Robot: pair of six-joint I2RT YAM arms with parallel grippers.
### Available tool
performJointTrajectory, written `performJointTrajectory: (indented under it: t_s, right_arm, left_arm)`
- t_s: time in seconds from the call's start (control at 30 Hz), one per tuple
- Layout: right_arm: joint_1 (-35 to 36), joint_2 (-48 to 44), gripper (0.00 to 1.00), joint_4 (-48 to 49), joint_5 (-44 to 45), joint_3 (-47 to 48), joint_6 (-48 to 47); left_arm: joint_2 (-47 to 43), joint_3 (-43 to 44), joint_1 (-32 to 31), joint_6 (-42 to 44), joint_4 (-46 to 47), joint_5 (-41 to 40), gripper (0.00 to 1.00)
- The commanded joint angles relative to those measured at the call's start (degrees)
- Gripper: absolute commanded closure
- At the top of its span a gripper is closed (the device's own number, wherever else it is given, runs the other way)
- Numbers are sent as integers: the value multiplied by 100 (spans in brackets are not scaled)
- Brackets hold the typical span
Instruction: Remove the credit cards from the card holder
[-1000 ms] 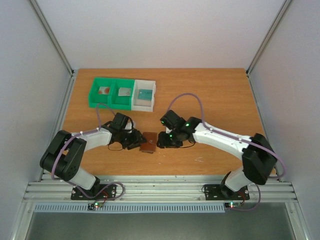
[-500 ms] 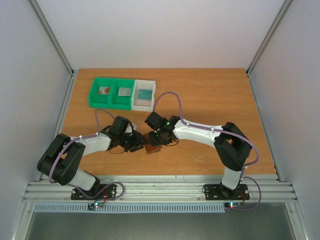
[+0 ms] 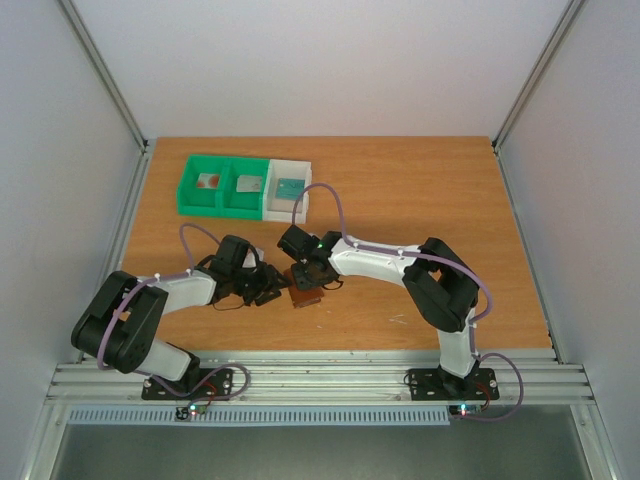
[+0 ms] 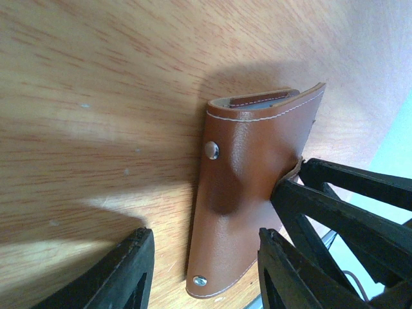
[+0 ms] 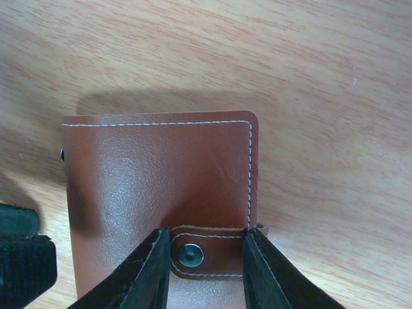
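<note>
Top external view: the card holder lay closed and flat on the table, front middle, between both grippers; it was too small there to judge its long axis.
Left wrist view: the holder's long axis ran up the frame, leaning right, its open end farthest from the camera and rivets along the left edge.
Right wrist view: only here did the snap strap show, wrapping round the right-hand edge of the holder.
Left gripper: fingers wide apart, the holder's near corner lying between them, nothing gripped.
Right gripper: fingers set narrowly either side of the strap; whether they pinched it could not be told.
Credit cards: one per compartment in the green bin and white bin, far left, well apart from the holder, seen only from above.
</note>
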Motion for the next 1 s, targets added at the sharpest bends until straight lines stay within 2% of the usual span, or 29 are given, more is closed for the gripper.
performJointTrajectory:
  t_s: [0.0,0.13,0.3,0.5,0.87,0.97]
  right_arm:
    - [72,176,69,-99,137,164,-104]
    - [133,190,71,-160,270,148,-140]
    - [286,221,79,-305,618,169,-206]
    - [326,221,99,-261,683,140,-270]
    - [326,-310,99,159,397,-246,-288]
    - [326,-254,90,159,411,-226,-298]
  left_arm:
    - [49,-76,20,-50,284,-121,54]
    - [67,-72,13,-59,267,-157,55]
    - [39,-65,13,-60,199,-223,55]
    - [16,-68,13,-75,120,-292,55]
    - [-242,-36,13,-27,-260,-473,53]
    - [-291,-48,11,-9,-365,-541,53]
